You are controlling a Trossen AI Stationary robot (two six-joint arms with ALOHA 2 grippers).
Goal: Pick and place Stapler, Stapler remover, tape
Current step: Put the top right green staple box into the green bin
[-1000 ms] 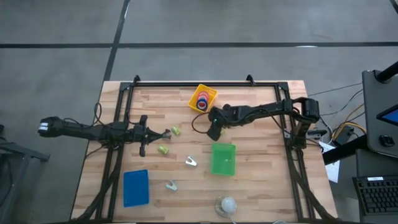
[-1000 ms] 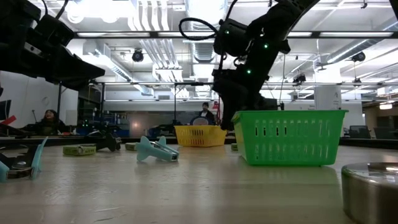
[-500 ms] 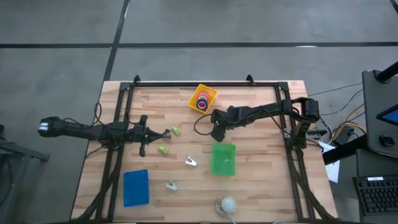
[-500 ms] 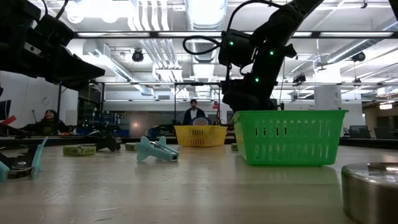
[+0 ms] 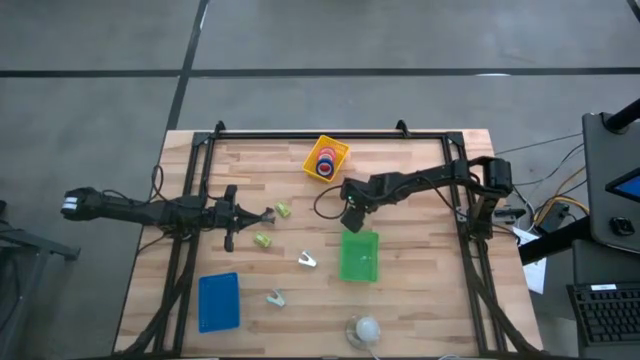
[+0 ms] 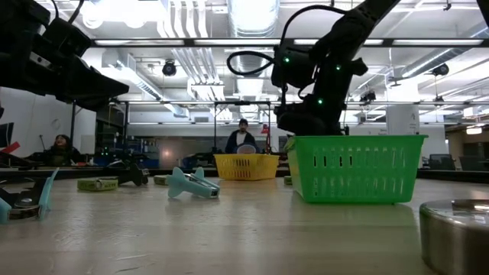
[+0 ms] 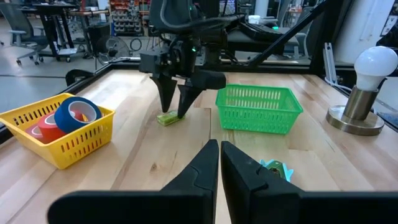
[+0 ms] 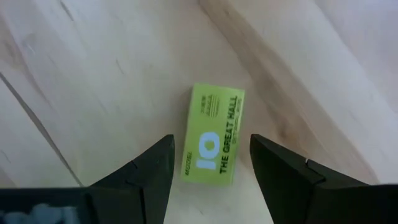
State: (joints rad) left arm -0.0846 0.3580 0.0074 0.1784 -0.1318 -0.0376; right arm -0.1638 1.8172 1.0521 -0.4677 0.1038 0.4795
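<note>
My right gripper (image 8: 211,140) is open and points down over the table's middle (image 5: 348,213), beside the green basket's far end. A small light-green printed box (image 8: 214,143) lies flat on the wood below it, between the fingers and apart from both. The tape rolls, red and dark blue (image 7: 69,116), lie in the yellow bin (image 5: 326,158). My left gripper (image 5: 270,214) is shut and level above the table's left half, with a small light-green item (image 5: 283,209) just past its fingertips. A second one (image 5: 263,241) and two pale staple removers (image 5: 307,260) (image 5: 275,297) lie on the table.
A green basket (image 5: 359,256) stands close to my right gripper, on its near side. A blue bin (image 5: 219,300) sits at the near left. A bulb on a metal base (image 5: 365,329) stands at the near edge. A black rail frame (image 5: 300,134) borders the far side.
My right gripper has drifted a little toward the table's right edge and has kept pointing down. In the low view it has passed behind the green basket's far left corner. My left arm has kept still.
</note>
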